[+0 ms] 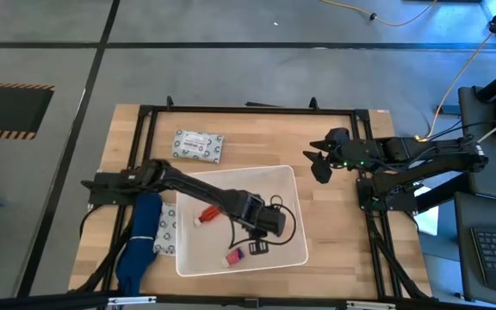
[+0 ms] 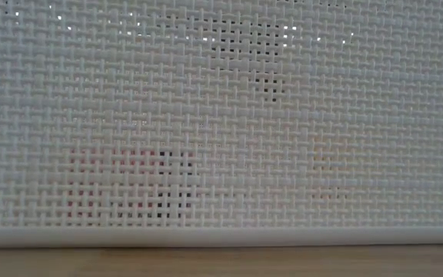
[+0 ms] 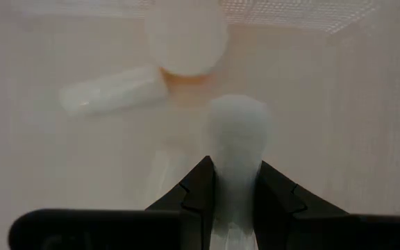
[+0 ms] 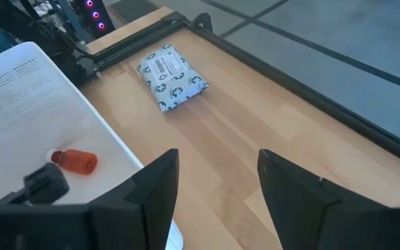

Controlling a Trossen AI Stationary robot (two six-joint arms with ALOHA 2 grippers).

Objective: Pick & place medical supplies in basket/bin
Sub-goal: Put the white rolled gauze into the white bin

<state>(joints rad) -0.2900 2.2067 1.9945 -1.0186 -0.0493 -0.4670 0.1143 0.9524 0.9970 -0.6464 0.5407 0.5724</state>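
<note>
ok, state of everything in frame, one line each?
Left gripper: inside the basket, shut on a white tube.
Right gripper: open, empty, over bare table right of the basket.
Basket: upright on the table, holding supplies.
Red bottle: lying in the basket.
Pink-capped vial: lying in the basket.
Patterned packet: flat on the table beyond the basket.

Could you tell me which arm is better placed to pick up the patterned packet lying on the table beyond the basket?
The right: its open gripper faces the grey-white patterned soft packet across bare wood. The left gripper is inside the white plastic basket, fingers shut on a white tube.
</note>
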